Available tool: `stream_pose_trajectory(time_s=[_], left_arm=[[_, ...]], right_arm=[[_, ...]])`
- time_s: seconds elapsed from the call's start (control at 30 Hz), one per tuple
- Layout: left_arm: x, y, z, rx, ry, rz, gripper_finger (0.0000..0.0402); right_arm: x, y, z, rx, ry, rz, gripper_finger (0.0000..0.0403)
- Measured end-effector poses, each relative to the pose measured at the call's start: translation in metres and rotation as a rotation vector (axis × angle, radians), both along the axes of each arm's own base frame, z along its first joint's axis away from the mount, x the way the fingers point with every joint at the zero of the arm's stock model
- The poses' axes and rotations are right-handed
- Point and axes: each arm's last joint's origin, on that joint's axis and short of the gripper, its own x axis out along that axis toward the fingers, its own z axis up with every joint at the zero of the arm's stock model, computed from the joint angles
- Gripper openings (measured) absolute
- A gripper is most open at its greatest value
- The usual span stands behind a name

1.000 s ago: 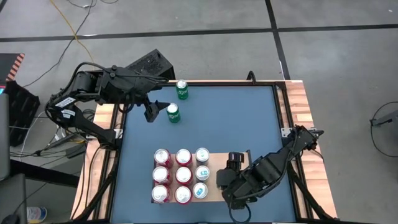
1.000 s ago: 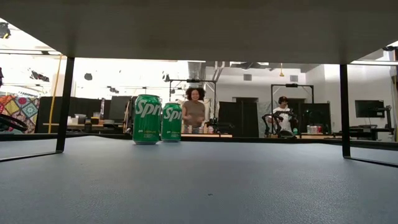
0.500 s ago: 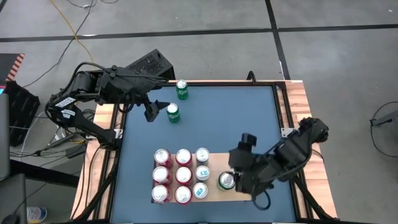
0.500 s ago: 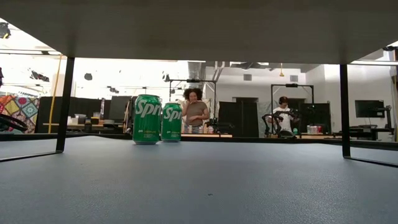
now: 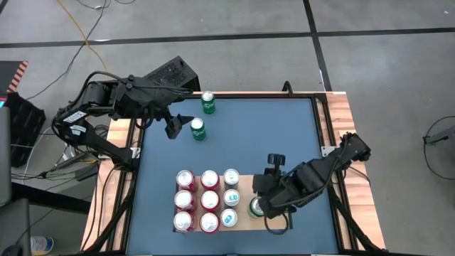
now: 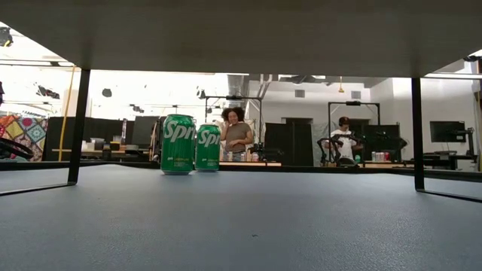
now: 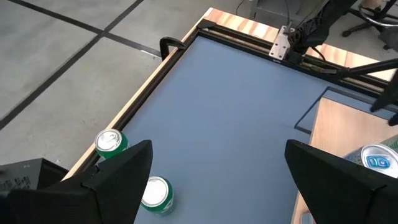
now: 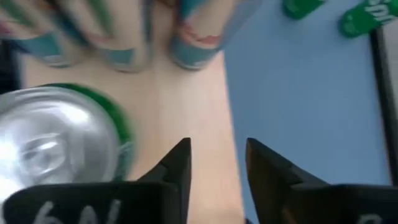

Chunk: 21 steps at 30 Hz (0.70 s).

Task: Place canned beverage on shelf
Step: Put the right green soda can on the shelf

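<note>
The left end effector [image 7: 217, 149] hangs over the far left corner of the blue counter [image 5: 263, 135], its fingers wide apart with nothing between them. Just beside it a green can [image 5: 197, 129] stands upright, and a second green can [image 5: 207, 102] stands a little farther back near the counter's edge. In the low view both show a white "Spr" on green, the rest of the word curving out of sight. Toward the near edge lies the shelf [image 5: 245, 186], a flat pale board with its long side running left to right. On its left part is a block of nine cans [image 5: 209, 200] in three rows of three, all upright, so only their silver tops show. The two left columns look red and the right column blue, and their labels cannot be read. To the right of the block, on the same board, stands the canned beverage [image 5: 256, 208]. It is green and upright, its long axis vertical and its silver top facing straight up, partly covered by the right arm. The right end effector [image 8: 217, 146] sits just beside it, fingers a little apart over bare wood and holding nothing (white marks on its body are cut off and illegible). Two people [image 6: 237, 135] stand far back in the room.
</note>
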Motion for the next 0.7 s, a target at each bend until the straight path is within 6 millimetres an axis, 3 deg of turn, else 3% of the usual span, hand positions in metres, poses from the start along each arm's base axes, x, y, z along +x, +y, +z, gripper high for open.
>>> stream_pose_trajectory(time_s=[0.2, 0.7], left_arm=[[0.000, 0.000, 0.000, -0.009, -0.005, 0.006, 0.0352], [0.000, 0.000, 0.000, -0.012, -0.008, 0.010, 0.0352]], right_arm=[[-0.002, 0.012, 0.002, 0.058, -0.034, 0.036, 0.0110], [-0.006, 0.022, 0.002, 0.106, -0.039, 0.050, 0.0108]])
